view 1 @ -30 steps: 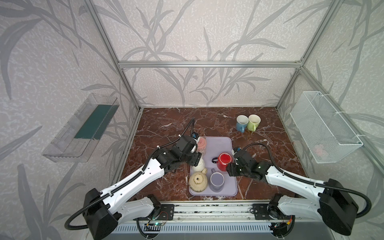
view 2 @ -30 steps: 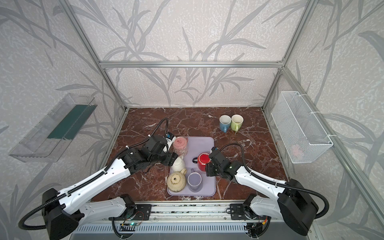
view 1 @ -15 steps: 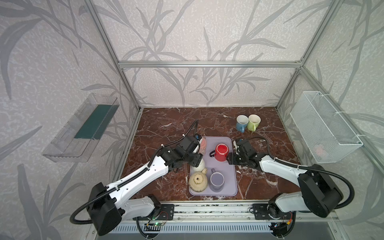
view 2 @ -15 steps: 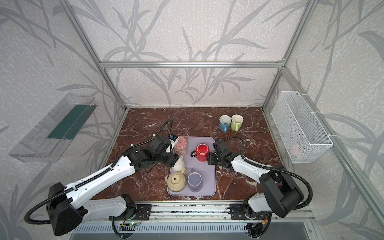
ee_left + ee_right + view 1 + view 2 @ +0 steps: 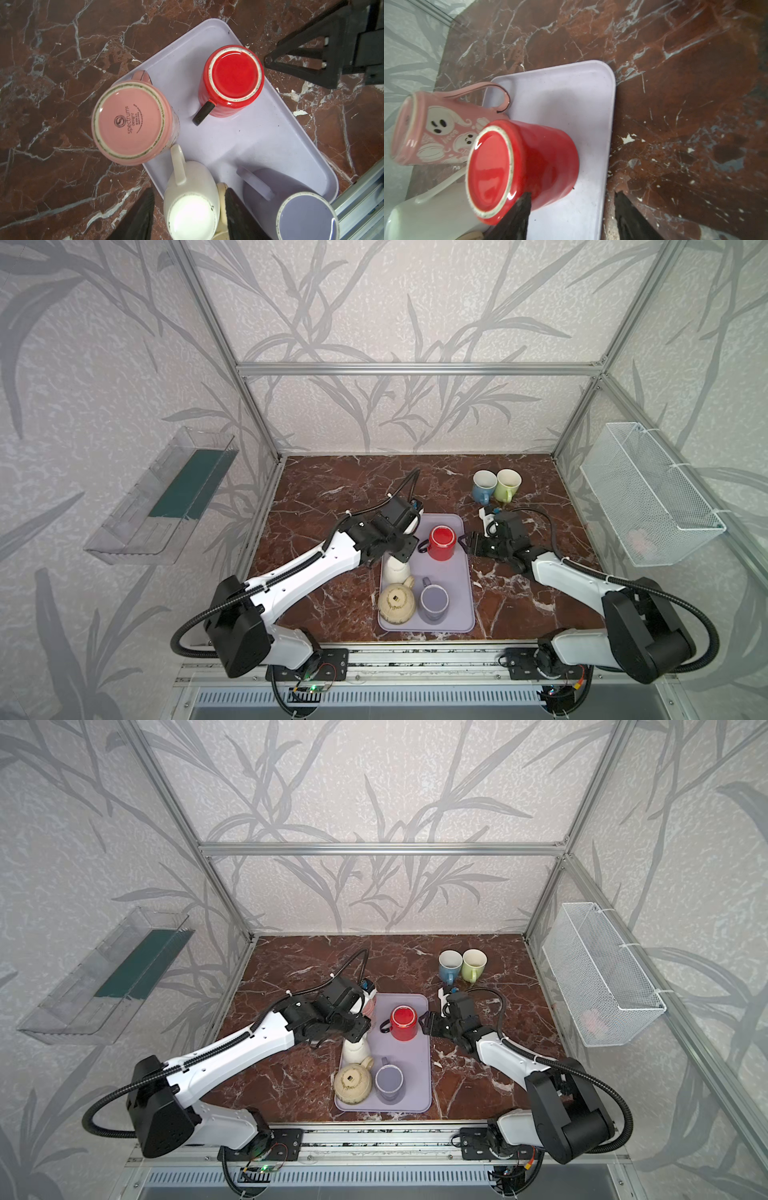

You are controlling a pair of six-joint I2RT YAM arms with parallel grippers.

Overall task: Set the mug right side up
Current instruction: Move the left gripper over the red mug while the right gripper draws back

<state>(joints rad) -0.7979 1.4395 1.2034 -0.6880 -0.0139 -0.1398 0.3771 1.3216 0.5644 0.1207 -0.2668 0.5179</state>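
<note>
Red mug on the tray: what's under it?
Only the lavender tray shows beneath the red mug, which stands base up, rim down. Whatever might sit inside it is covered by its own body.
</note>
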